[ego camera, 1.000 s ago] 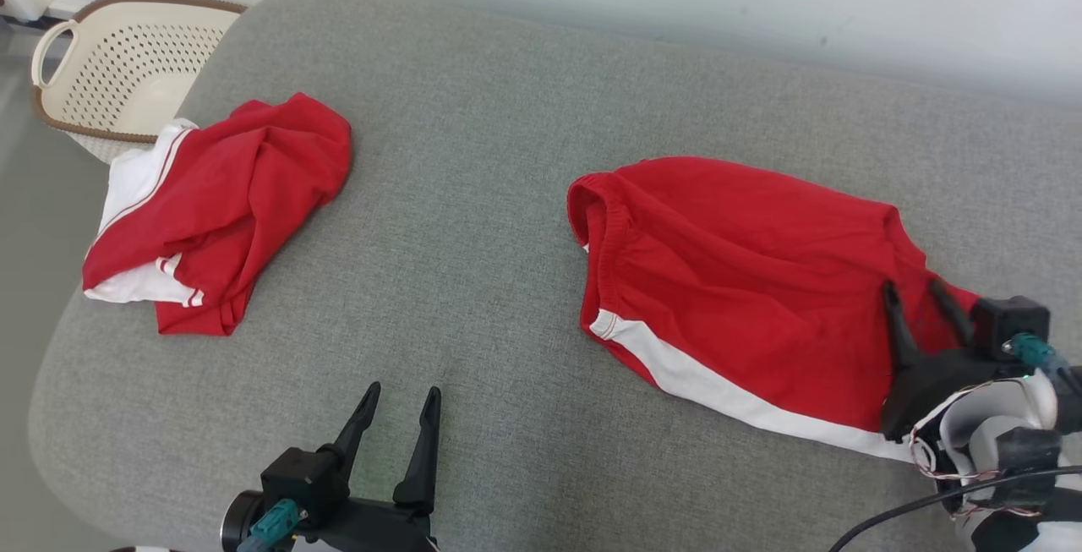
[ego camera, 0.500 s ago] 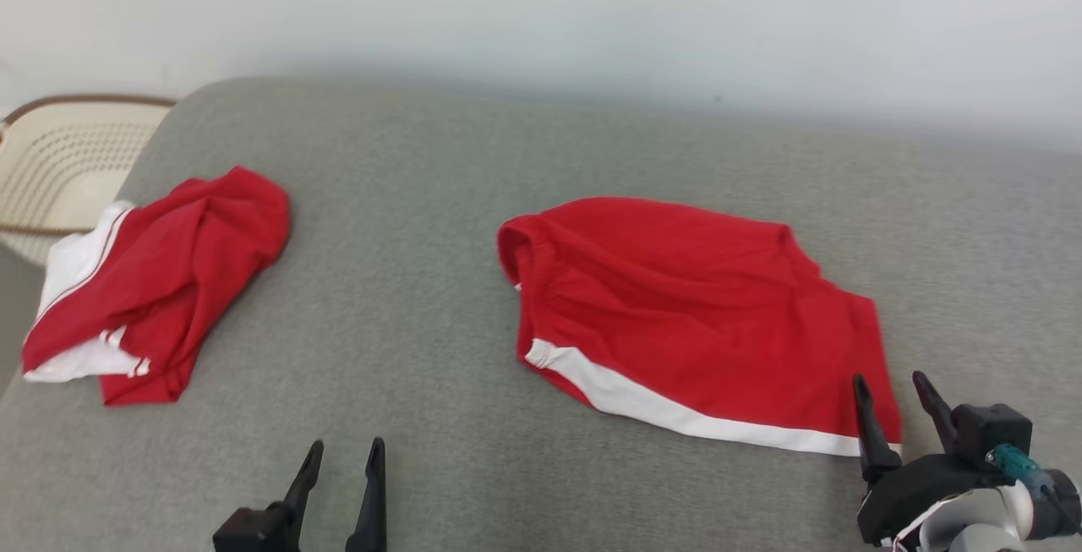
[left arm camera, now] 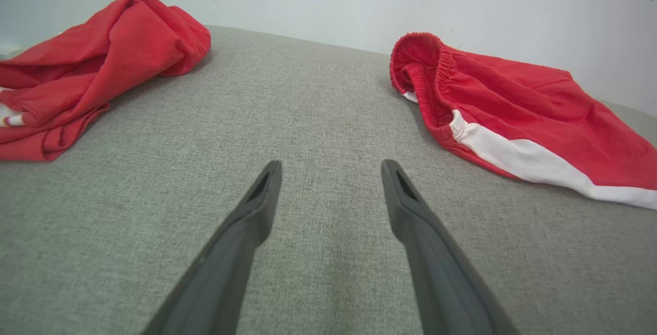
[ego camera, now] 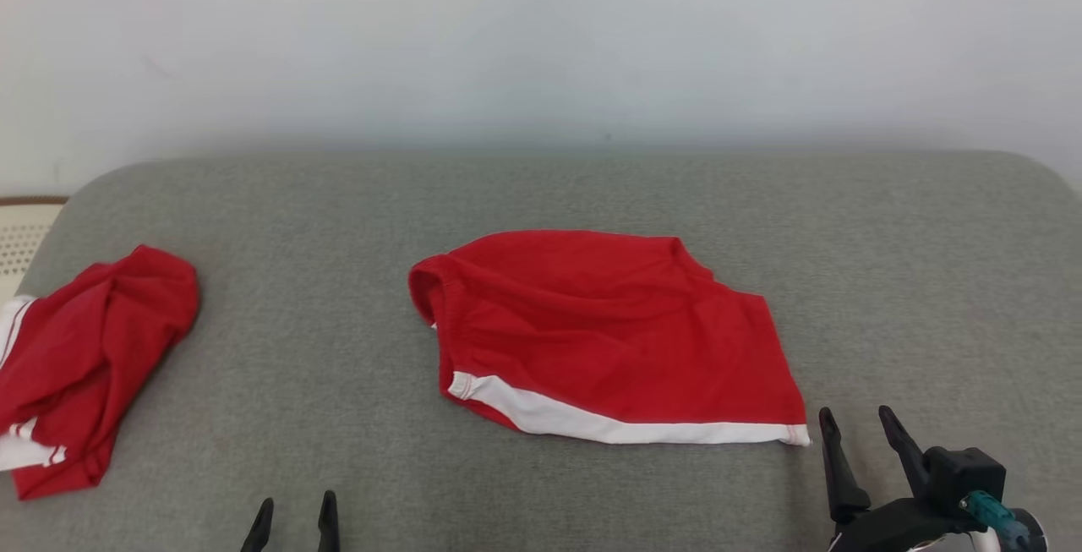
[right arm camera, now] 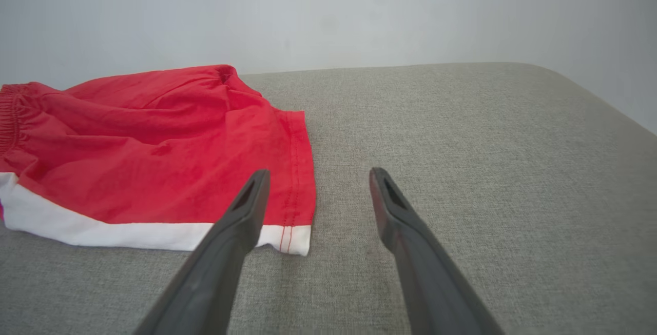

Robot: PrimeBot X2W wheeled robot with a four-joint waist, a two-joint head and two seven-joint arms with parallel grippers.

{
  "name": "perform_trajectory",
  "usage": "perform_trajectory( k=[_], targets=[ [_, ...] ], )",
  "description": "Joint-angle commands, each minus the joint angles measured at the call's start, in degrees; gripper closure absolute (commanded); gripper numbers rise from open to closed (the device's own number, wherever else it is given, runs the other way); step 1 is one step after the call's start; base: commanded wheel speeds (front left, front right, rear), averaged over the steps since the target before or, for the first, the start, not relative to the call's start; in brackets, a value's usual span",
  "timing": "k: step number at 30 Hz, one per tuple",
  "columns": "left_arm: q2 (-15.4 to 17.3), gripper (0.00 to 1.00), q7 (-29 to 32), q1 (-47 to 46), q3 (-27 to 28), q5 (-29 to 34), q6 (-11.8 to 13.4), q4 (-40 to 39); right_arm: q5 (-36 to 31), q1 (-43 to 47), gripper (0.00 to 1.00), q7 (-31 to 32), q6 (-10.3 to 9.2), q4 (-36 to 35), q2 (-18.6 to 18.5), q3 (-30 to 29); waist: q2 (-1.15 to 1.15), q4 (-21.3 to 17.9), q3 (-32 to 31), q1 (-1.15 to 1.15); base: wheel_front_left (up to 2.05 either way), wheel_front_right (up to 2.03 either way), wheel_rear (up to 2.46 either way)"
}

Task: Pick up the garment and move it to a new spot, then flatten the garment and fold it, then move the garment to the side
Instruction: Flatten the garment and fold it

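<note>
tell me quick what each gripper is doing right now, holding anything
left gripper: jaws open, holding nothing
right gripper: jaws open, holding nothing, near the corner of the red shorts

The head view's edges cut off the left hand (ego camera: 297, 501) and the crumpled garment (ego camera: 84, 349).

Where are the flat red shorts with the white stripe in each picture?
Head view: the flat red shorts lie in the middle of the picture, on the grey cushion.
Left wrist view: the shorts sit at the upper right, waistband end nearest the centre.
Right wrist view: the shorts fill the left half, leg hem towards the centre.
Shared landmark: the white stripe along the shorts' near edge.
</note>
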Motion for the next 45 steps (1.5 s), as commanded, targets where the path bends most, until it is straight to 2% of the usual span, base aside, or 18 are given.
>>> perform_trajectory(
  k=[1, 6, 11, 32, 45],
  targets=[
    [0.0, 0.00, -0.2, 1.3, 0.6, 0.6, 0.2, -0.3, 0.2, 0.9, 0.00, 0.0, -0.06, -0.6, 0.4, 0.1, 0.00, -1.9, -1.2, 0.01, 0.00, 0.00, 0.00],
    [0.0, 0.00, -0.2, 3.4, 3.3, 1.7, 0.6, -1.0, -0.2, 2.4, 0.00, 0.0, -0.06, -1.7, 1.5, 1.2, 0.00, -3.7, -2.3, 0.01, 0.00, 0.00, 0.00],
    [0.0, 0.00, -0.2, 4.4, 5.2, 3.1, -0.2, -1.5, -0.6, 3.8, 0.00, 0.0, -0.06, -2.5, 2.4, 1.5, 0.00, -4.4, -3.0, 0.01, 0.00, 0.00, 0.00],
    [0.0, 0.00, -0.2, 7.5, 4.6, 7.0, -1.9, -1.8, -2.2, 7.6, 0.00, 0.0, -0.06, -4.6, 3.4, 1.3, 0.00, -3.6, -6.1, 0.01, 0.00, 0.00, 0.00],
    [0.0, 0.00, -0.2, 7.4, 4.5, 7.5, -1.7, -1.9, -1.7, 7.7, 0.00, 0.0, -0.06, -4.0, 3.4, 1.8, 0.00, -2.8, -6.2, 0.01, 0.00, 0.00, 0.00]
  ],
)
